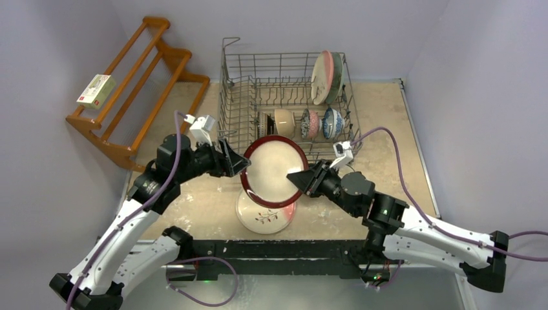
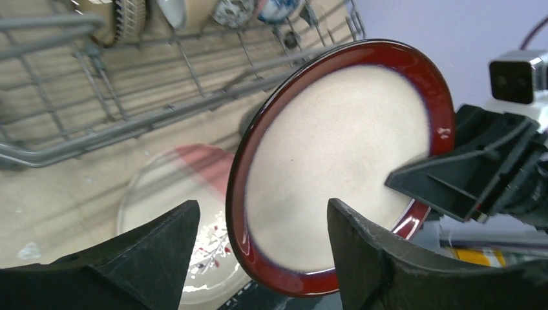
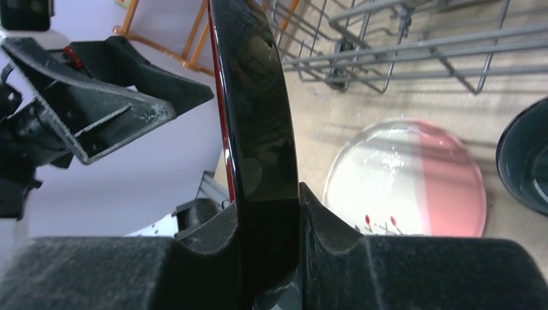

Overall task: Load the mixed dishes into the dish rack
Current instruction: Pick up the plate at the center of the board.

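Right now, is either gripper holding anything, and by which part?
The right gripper clamps the red-rimmed plate by its rim, on the side nearest that arm. The left gripper is open at the opposite edge, gripping nothing.

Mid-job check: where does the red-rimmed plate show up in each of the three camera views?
Top external: red-rimmed plate at centre, tilted, in front of the dish rack.
Left wrist: centre-right, its cream face showing.
Right wrist: edge-on, upright at centre, pinched in the right hand.
Shared landmark: the pink-and-white plate lying flat below it.
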Action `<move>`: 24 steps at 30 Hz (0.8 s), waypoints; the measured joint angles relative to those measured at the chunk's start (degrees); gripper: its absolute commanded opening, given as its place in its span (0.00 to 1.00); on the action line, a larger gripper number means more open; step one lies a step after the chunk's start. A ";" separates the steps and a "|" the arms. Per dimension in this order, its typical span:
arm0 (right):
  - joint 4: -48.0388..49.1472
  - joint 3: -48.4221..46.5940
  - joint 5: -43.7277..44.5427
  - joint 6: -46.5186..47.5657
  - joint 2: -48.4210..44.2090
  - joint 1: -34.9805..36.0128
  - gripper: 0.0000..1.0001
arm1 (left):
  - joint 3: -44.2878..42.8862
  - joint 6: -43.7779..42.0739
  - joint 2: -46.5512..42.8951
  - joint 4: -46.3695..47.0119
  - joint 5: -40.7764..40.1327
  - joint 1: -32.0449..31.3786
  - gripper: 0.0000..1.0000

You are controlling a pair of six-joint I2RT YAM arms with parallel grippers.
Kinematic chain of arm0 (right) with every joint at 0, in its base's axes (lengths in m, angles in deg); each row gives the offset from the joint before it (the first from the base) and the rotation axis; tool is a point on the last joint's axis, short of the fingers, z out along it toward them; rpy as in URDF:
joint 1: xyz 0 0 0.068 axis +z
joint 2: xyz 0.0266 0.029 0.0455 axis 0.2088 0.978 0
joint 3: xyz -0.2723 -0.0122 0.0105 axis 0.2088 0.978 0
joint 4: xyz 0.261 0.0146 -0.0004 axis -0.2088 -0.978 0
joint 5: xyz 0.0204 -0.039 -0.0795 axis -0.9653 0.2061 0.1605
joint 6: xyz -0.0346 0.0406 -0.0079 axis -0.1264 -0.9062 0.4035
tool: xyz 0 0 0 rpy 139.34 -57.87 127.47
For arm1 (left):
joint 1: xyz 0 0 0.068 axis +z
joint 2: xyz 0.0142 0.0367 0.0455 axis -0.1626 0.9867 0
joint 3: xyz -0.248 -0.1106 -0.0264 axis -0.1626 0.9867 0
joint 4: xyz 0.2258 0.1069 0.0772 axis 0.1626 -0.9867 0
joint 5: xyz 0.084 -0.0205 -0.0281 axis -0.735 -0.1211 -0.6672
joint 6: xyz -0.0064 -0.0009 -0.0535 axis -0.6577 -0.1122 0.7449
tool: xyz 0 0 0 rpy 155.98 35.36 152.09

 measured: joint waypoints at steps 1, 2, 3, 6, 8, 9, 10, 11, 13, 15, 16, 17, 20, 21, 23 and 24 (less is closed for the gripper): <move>0.02 -1.29 0.66 0.79 1.14 0.00 0.00 | -1.18 -0.85 0.00 -1.05 -1.77 0.00 0.83; -0.02 -2.40 1.29 1.40 2.10 0.00 0.00 | -1.97 -1.49 0.00 -1.70 -3.17 0.00 0.85; -0.13 -3.89 2.12 2.27 3.32 0.00 0.00 | -2.75 -2.34 -0.04 -2.36 -4.92 0.00 0.87; -0.09 -8.20 4.48 4.94 6.86 0.00 0.00 | -3.87 -4.11 -0.33 -3.89 -9.22 0.00 0.88; -0.07 -11.61 6.16 7.23 9.79 -0.09 0.00 | -3.87 -5.25 -0.55 -4.92 -11.74 0.00 0.89; 0.09 -13.38 6.84 8.37 11.30 -0.33 0.00 | -3.87 -5.66 -0.55 -5.42 -12.76 0.00 0.89; 0.17 -15.32 7.23 9.60 13.00 -0.76 0.00 | -3.87 -5.90 -0.55 -5.73 -13.60 0.00 0.89; 0.50 -16.90 7.34 10.62 14.40 -1.33 0.00 | -3.85 -6.27 -0.57 -5.92 -14.25 0.00 0.89; 1.40 -19.47 6.86 12.55 16.85 -3.26 0.00 | -3.69 -6.91 -0.92 -6.10 -15.43 0.00 0.88; 2.23 -21.31 5.88 14.01 18.67 -5.77 0.00 | -3.43 -7.30 -1.68 -6.21 -16.48 0.00 0.88; 2.69 -22.25 5.46 14.80 19.58 -7.26 0.00 | -3.37 -7.54 -2.08 -6.34 -16.94 0.00 0.88; 3.17 -23.12 5.35 15.54 20.50 -8.68 0.00 | -3.26 -7.87 -2.56 -6.36 -17.29 0.00 0.88; 4.48 -25.35 5.42 17.86 22.93 -11.91 0.00 | -3.19 -8.76 -3.74 -6.36 -18.14 0.00 0.88; 4.92 -26.36 5.55 18.86 24.00 -13.07 0.00 | -3.17 -9.11 -3.96 -6.36 -18.32 0.00 0.88; 5.73 -28.00 5.92 20.50 25.90 -14.47 0.00 | -2.86 -9.62 -4.20 -6.19 -18.58 0.00 0.88; 6.23 -28.87 6.45 21.55 27.04 -14.95 0.00 | -2.40 -9.81 -4.26 -6.05 -18.64 0.00 0.88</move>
